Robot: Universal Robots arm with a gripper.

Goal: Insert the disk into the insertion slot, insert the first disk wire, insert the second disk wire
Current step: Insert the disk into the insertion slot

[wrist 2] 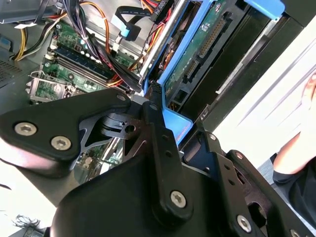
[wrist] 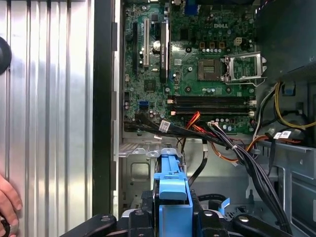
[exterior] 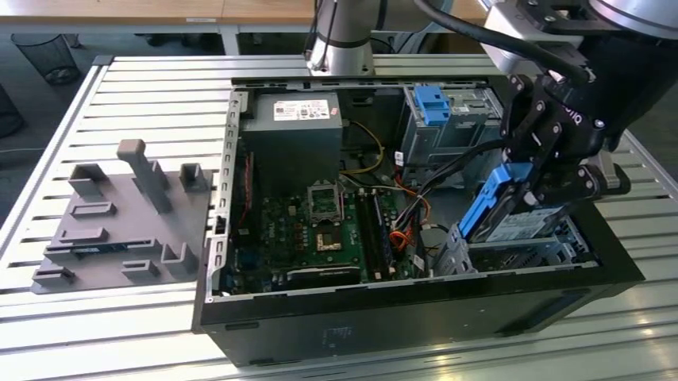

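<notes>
The slatted metal surface (exterior: 138,87) carries an open computer case (exterior: 424,321). At the case's near corner, on the exterior view's right, the end effector (exterior: 542,190) is clamped on the disk (exterior: 526,228), gripping its blue carrier. The disk hangs tilted, its lower edge at the mouth of the insertion slot (exterior: 519,255), not yet seated flat. The first step looks only part done. The loose wires (exterior: 408,230) beside the slot appear unplugged, so both wire steps remain.
</notes>
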